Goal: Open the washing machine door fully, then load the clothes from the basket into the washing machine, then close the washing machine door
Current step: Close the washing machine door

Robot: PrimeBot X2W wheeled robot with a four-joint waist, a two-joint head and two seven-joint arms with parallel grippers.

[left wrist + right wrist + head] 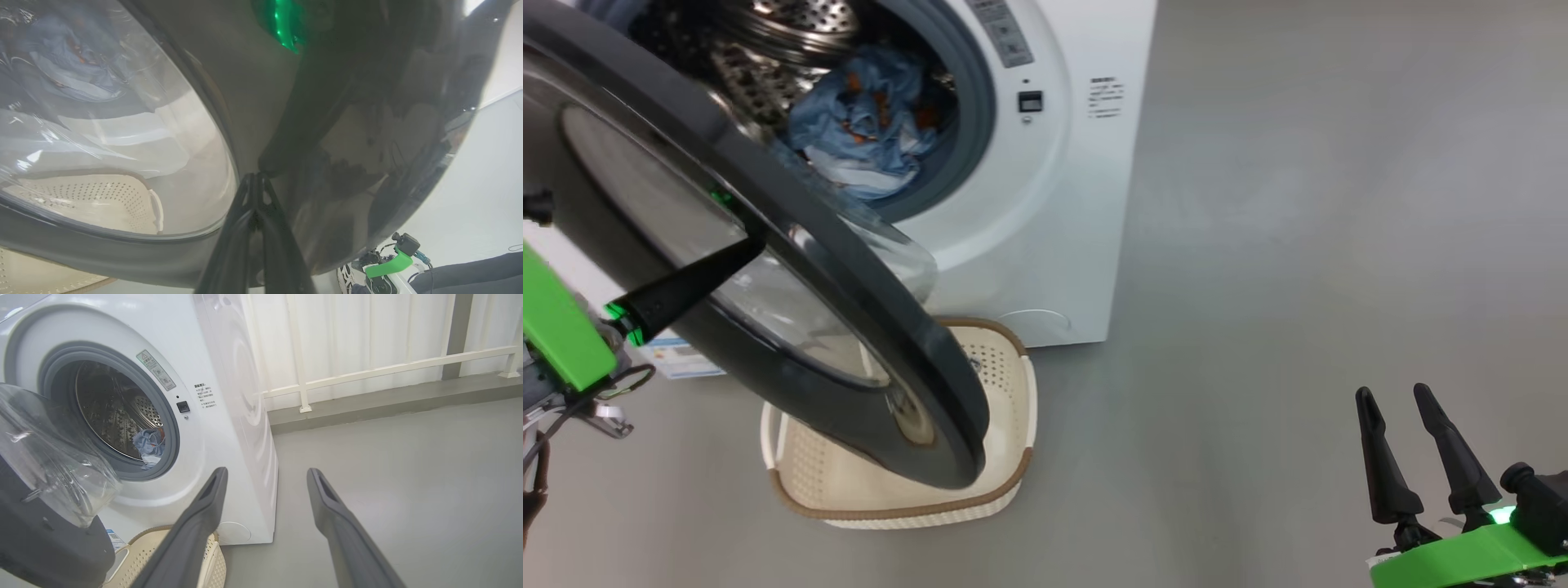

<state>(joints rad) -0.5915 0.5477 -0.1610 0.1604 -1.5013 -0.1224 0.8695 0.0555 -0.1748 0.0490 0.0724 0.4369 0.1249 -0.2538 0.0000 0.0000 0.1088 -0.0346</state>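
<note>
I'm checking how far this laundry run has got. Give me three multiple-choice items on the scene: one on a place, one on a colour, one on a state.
1. Where are the clothes?
A. in the basket
B. in the drum
C. in the right gripper

2. What colour is the basket's rim band?
A. brown
B. green
C. black

3. How is the right gripper?
A. shut on the clothes
B. shut on a basket handle
C. open, holding nothing

Answers:
1 B: the blue fabric lies inside the drum, and no fabric shows in the part of the basket that is in view.
2 A: a brown band runs round the cream basket's top edge.
3 C: its two fingers stand apart over bare floor, with nothing between them.
</note>
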